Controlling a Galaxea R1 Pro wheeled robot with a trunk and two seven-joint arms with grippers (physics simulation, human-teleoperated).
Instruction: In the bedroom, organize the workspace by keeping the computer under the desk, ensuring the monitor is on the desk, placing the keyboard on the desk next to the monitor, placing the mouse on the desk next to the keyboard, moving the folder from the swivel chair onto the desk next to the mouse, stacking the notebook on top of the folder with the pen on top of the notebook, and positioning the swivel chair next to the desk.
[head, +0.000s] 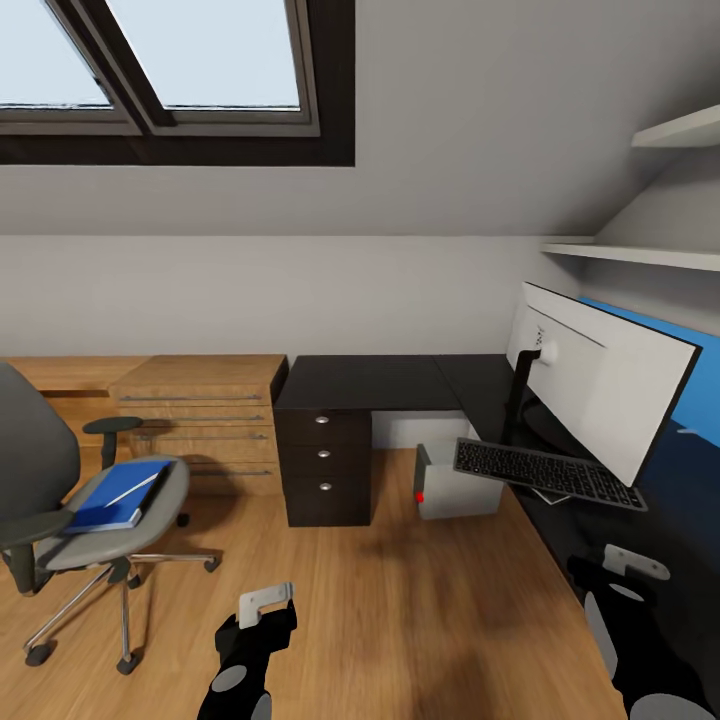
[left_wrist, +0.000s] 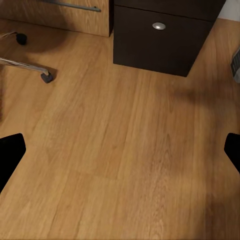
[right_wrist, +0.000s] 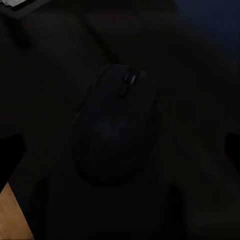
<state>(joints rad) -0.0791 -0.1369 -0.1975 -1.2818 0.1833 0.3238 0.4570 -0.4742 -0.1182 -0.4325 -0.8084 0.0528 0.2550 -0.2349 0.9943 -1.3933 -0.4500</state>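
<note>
Hovering my right gripper (right_wrist: 120, 145), jaws spread wide, above mouse (right_wrist: 116, 127) on desk (head: 400, 380); next: descend, close on it.

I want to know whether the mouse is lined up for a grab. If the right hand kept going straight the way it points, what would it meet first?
Most likely the mouse: it lies centred between the right hand's open fingertips on the black desk. Depth is hard to judge in the dark view.
</note>
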